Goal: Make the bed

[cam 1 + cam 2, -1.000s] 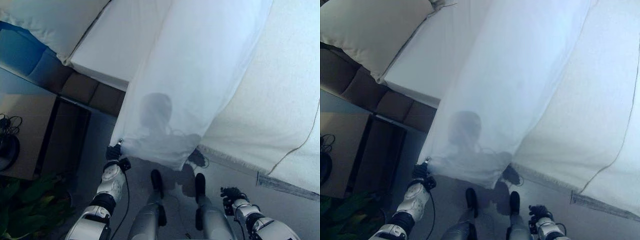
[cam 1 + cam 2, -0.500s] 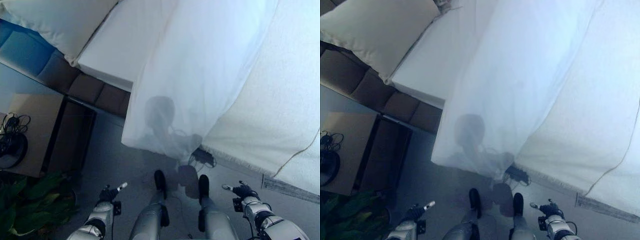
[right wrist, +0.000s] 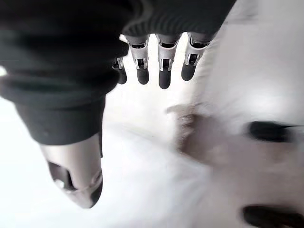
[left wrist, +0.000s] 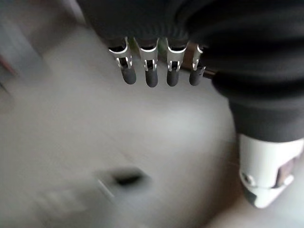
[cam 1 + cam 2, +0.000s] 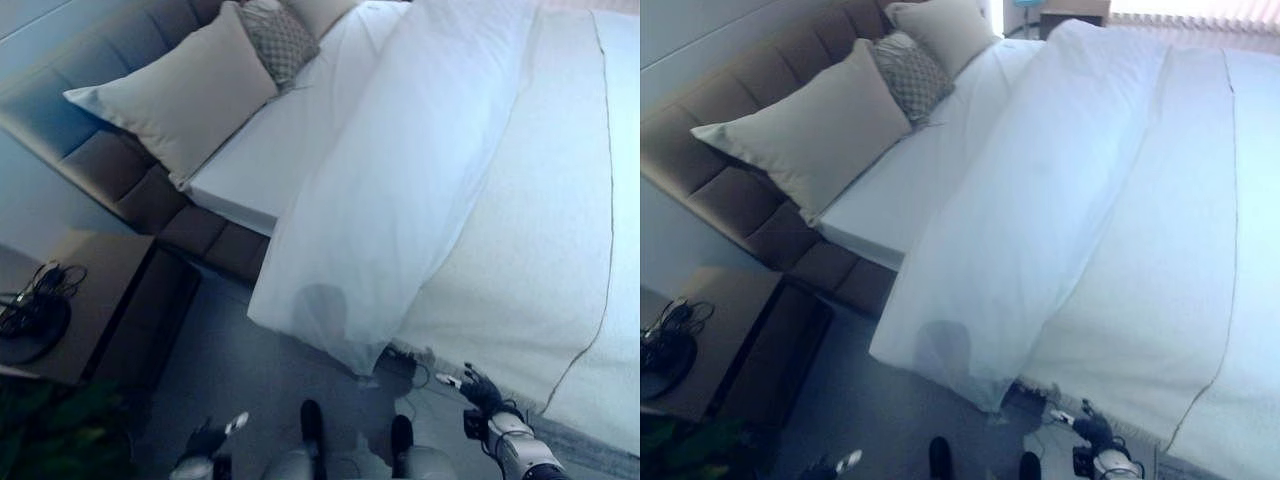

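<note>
1. Left hand (image 5: 208, 438) low over the floor (image 5: 215, 360), fingers (image 4: 151, 76) straight and loose, holding nothing; only bare floor past the fingertips.
2. Right hand (image 5: 482, 390) also low, fingers (image 3: 164, 76) straight and relaxed, empty; the blanket's (image 5: 530, 240) fringed edge hangs just past its fingertips, not touching.
3. White sheet (image 5: 400, 200) lies well beyond both sets of fingers, draped off the mattress side, its corner sagging toward the floor. Mattress top (image 5: 290, 135) bare farther on, then the big pillow (image 5: 175, 95), patterned cushion (image 5: 278, 38) and headboard (image 5: 80, 100). Nightstand (image 5: 95, 290) off beyond the left fingers.
4. Risk, judged: the sheet hangs uneven and unheld, so its own weight could drag more off the bed; a regrab of the thin corner could bunch it or catch the blanket too.
5. Versus a second ago: left fingers were at the sheet's hanging corner, now let go and moved away. Camera has tilted up, so pillows and headboard come into frame.
</note>
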Controlling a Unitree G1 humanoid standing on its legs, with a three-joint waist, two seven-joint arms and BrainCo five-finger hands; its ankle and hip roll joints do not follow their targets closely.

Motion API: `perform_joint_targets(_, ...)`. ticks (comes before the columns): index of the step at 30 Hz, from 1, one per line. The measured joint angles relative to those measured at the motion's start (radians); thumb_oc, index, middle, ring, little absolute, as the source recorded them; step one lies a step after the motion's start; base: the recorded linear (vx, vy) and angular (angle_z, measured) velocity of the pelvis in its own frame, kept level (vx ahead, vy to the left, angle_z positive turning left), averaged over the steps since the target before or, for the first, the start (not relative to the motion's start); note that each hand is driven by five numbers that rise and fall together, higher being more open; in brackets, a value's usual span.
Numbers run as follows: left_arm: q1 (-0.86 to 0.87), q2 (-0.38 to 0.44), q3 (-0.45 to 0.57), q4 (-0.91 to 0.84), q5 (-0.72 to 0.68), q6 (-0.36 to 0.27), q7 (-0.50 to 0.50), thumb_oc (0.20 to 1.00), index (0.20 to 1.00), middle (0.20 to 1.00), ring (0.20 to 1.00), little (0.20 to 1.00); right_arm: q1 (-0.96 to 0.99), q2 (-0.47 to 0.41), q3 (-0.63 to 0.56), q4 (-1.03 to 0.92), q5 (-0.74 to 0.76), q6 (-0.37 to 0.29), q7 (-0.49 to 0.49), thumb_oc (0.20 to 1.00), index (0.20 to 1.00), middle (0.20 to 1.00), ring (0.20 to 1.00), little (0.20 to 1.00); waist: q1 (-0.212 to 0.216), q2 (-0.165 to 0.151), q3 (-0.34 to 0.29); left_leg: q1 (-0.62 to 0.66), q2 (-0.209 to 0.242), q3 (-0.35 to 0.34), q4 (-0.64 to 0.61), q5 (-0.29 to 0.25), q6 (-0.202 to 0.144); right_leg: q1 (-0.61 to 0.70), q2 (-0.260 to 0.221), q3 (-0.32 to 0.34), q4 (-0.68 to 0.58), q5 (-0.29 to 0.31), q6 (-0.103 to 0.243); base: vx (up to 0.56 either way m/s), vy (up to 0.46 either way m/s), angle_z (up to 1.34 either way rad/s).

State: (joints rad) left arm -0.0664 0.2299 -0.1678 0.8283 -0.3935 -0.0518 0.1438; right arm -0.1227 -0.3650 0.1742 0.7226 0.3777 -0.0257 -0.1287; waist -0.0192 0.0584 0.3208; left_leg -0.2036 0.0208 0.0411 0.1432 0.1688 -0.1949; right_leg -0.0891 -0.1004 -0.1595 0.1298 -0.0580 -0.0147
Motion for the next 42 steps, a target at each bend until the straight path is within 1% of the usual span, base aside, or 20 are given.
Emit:
perform_joint_targets(3,-0.067,0.027,-0.027,-0.125,-0.106,-0.018,-0.019,1.0,1.0,1.0,1.0,1.0,-0.088,-0.033,0.015,-0.026,0.031,0.002,0.002,1.0,1.0,1.0,1.0,1.0,0.011,0.03,0.002,-0.041,-0.018,-0.003,-0.061,-0.027,0.004,-0.04,0.028,0.006,0.013,0.009,-0.016,0.12,0.014,-0.11)
perform_joint_targets(6,-0.145,0.072,-0.053,-0.214,-0.186,-0.021,-0.031,1.0,1.0,1.0,1.0,1.0,-0.191,-0.05,0.07,-0.061,0.069,0.008,0.012,1.0,1.0,1.0,1.0,1.0,0.019,0.023,0.021,-0.069,-0.018,-0.02,-0.091,-0.026,0.006,-0.089,0.052,0.027,0.016,0.014,-0.014,0.17,0.12,-0.38)
perform_joint_targets(7,-0.172,0.111,-0.072,-0.292,-0.216,-0.032,-0.047,1.0,1.0,1.0,1.0,1.0,-0.248,-0.059,0.112,-0.123,0.089,0.005,0.03,1.0,1.0,1.0,1.0,1.0,0.033,0.021,0.026,-0.078,0.006,-0.015,-0.088,-0.04,0.024,-0.133,0.074,0.065,0.024,0.032,-0.008,0.11,0.254,-0.9)
perform_joint_targets(8,-0.209,0.124,-0.072,-0.322,-0.236,-0.041,-0.053,1.0,1.0,1.0,1.0,1.0,-0.289,-0.055,0.115,-0.175,0.098,0.0,0.04,1.0,1.0,1.0,1.0,1.0,0.043,0.025,0.039,-0.088,0.014,-0.003,-0.093,-0.028,0.103,-0.146,0.083,0.067,0.02,0.049,0.011,0.11,0.254,-0.84)
perform_joint_targets(10,-0.317,0.176,-0.123,-0.345,-0.28,-0.046,-0.059,1.0,1.0,1.0,1.0,1.0,-0.406,-0.052,0.197,-0.202,0.143,0.002,0.052,1.0,1.0,1.0,1.0,1.0,0.066,-0.006,0.059,-0.112,-0.001,0.029,-0.082,-0.036,0.161,-0.195,0.073,0.122,0.021,0.07,0.034,0.1,0.253,-0.77)
perform_joint_targets(11,-0.368,0.184,-0.125,-0.35,-0.291,-0.045,-0.063,1.0,1.0,1.0,1.0,1.0,-0.446,-0.046,0.204,-0.21,0.152,-0.002,0.059,1.0,1.0,1.0,1.0,1.0,0.067,-0.012,0.064,-0.122,-0.005,0.047,-0.082,-0.033,0.19,-0.207,0.062,0.114,0.015,0.074,0.045,0.09,0.232,-0.83)
perform_joint_targets(12,-0.425,0.203,-0.132,-0.347,-0.304,-0.052,-0.063,1.0,1.0,1.0,1.0,1.0,-0.524,-0.042,0.238,-0.201,0.171,-0.002,0.058,1.0,1.0,1.0,1.0,1.0,0.073,-0.022,0.086,-0.131,-0.006,0.076,-0.071,-0.035,0.217,-0.22,0.037,0.088,0.03,0.09,0.065,0.06,0.216,-0.36)
perform_joint_targets(13,-0.483,0.211,-0.139,-0.344,-0.321,-0.056,-0.063,1.0,1.0,1.0,1.0,1.0,-0.572,-0.043,0.246,-0.206,0.188,-0.009,0.055,1.0,1.0,1.0,1.0,1.0,0.075,-0.026,0.099,-0.141,-0.016,0.082,-0.057,-0.044,0.234,-0.225,0.018,0.073,0.058,0.071,0.071,0.06,0.217,-0.15)
perform_joint_targets(14,-0.528,0.218,-0.147,-0.347,-0.334,-0.06,-0.061,1.0,1.0,1.0,1.0,1.0,-0.603,-0.05,0.254,-0.206,0.194,-0.011,0.052,1.0,1.0,1.0,1.0,1.0,0.07,-0.026,0.111,-0.143,-0.022,0.082,-0.051,-0.05,0.236,-0.233,0.007,0.066,0.084,0.065,0.077,0.08,0.188,0.01)
perform_joint_targets(15,-0.602,0.27,-0.198,-0.35,-0.364,-0.07,-0.056,1.0,1.0,1.0,1.0,1.0,-0.692,-0.077,0.302,-0.206,0.2,-0.01,0.038,1.0,1.0,1.0,1.0,1.0,0.066,-0.025,0.152,-0.151,-0.018,0.084,-0.025,-0.054,0.249,-0.265,0.002,0.057,0.157,0.056,0.086,0.09,0.148,0.11)
perform_joint_targets(18,-0.773,0.32,-0.25,-0.317,-0.441,-0.074,-0.057,1.0,1.0,1.0,1.0,1.0,-0.842,-0.078,0.328,-0.194,0.218,-0.02,0.008,1.0,1.0,1.0,1.0,1.0,0.074,-0.048,0.184,-0.178,-0.026,0.083,-0.015,-0.065,0.246,-0.292,-0.011,0.028,0.162,0.049,0.089,0.1,0.092,0.0)
perform_joint_targets(20,-0.842,0.326,-0.25,-0.307,-0.513,-0.079,-0.06,1.0,1.0,1.0,1.0,1.0,-0.927,-0.075,0.351,-0.192,0.243,-0.027,0.008,1.0,1.0,1.0,1.0,1.0,0.09,-0.064,0.192,-0.2,-0.024,0.106,-0.015,-0.063,0.249,-0.297,-0.009,0.01,0.107,0.062,0.073,0.11,0.015,-0.3)
perform_joint_targets(23,-0.89,0.306,-0.262,-0.272,-0.61,-0.085,-0.075,1.0,1.0,1.0,1.0,1.0,-1.001,-0.052,0.358,-0.157,0.307,-0.049,0.007,1.0,1.0,1.0,1.0,1.0,0.073,-0.066,0.193,-0.214,-0.025,0.113,-0.032,-0.058,0.254,-0.299,0.005,0.017,0.058,0.083,0.068,0.17,-0.03,-0.12)
perform_joint_targets(25,-0.928,0.281,-0.281,-0.208,-0.662,-0.084,-0.09,1.0,1.0,1.0,1.0,1.0,-1.03,-0.045,0.384,-0.097,0.368,-0.057,0.003,1.0,1.0,1.0,1.0,1.0,0.042,-0.066,0.194,-0.214,-0.024,0.078,-0.055,-0.044,0.253,-0.36,0.007,0.033,0.16,0.075,0.084,0.12,-0.105,0.12)
perform_joint_targets(26,-0.952,0.269,-0.292,-0.183,-0.696,-0.08,-0.098,1.0,1.0,1.0,1.0,1.0,-1.049,-0.046,0.387,-0.069,0.404,-0.055,-0.002,1.0,1.0,1.0,1.0,1.0,0.03,-0.066,0.196,-0.225,-0.022,0.06,-0.07,-0.032,0.247,-0.403,0.01,0.041,0.146,0.029,0.133,0.08,-0.122,0.29)
perform_joint_targets(27,-0.966,0.267,-0.304,-0.183,-0.709,-0.08,-0.099,1.0,1.0,1.0,1.0,1.0,-1.055,-0.055,0.387,-0.07,0.417,-0.056,-0.01,1.0,1.0,1.0,1.0,1.0,0.018,-0.071,0.197,-0.236,-0.033,0.056,-0.065,-0.031,0.245,-0.407,0.004,0.042,0.105,0.038,0.136,0.04,-0.14,0.65)
perform_joint_targets(28,-1.005,0.244,-0.329,-0.165,-0.729,-0.079,-0.106,1.0,1.0,1.0,1.0,1.0,-1.09,-0.052,0.386,-0.017,0.457,-0.074,-0.013,1.0,1.0,1.0,1.0,1.0,0.001,-0.075,0.197,-0.268,-0.057,0.033,-0.055,-0.037,0.233,-0.426,-0.013,0.035,0.079,0.1,0.11,0.02,-0.154,0.53)
perform_joint_targets(29,-1.034,0.24,-0.329,-0.166,-0.739,-0.081,-0.111,1.0,1.0,1.0,1.0,1.0,-1.138,-0.041,0.384,0.032,0.493,-0.078,-0.019,1.0,1.0,1.0,1.0,1.0,0.009,-0.075,0.197,-0.302,-0.047,0.028,-0.061,-0.031,0.216,-0.457,-0.002,0.032,0.064,0.124,0.068,0.02,-0.154,0.32)
perform_joint_targets(34,-1.161,0.228,-0.329,-0.036,-0.781,-0.071,-0.113,1.0,1.0,1.0,1.0,1.0,-1.27,-0.008,0.43,0.157,0.6,-0.082,-0.019,1.0,1.0,1.0,1.0,1.0,0.025,-0.074,0.197,-0.435,0.0,-0.017,-0.083,0.011,0.173,-0.544,0.059,-0.02,-0.019,0.181,0.004,0.07,-0.125,0.08)
perform_joint_targets(42,-1.263,0.218,-0.33,0.092,-0.8,-0.069,-0.078,1.0,1.0,1.0,1.0,1.0,-1.355,-0.025,0.431,0.285,0.667,-0.088,-0.055,1.0,1.0,1.0,1.0,1.0,0.035,-0.072,0.197,-0.579,0.023,-0.055,-0.094,0.025,0.152,-0.676,0.08,-0.053,-0.037,0.185,-0.008,0.06,-0.049,0.05)
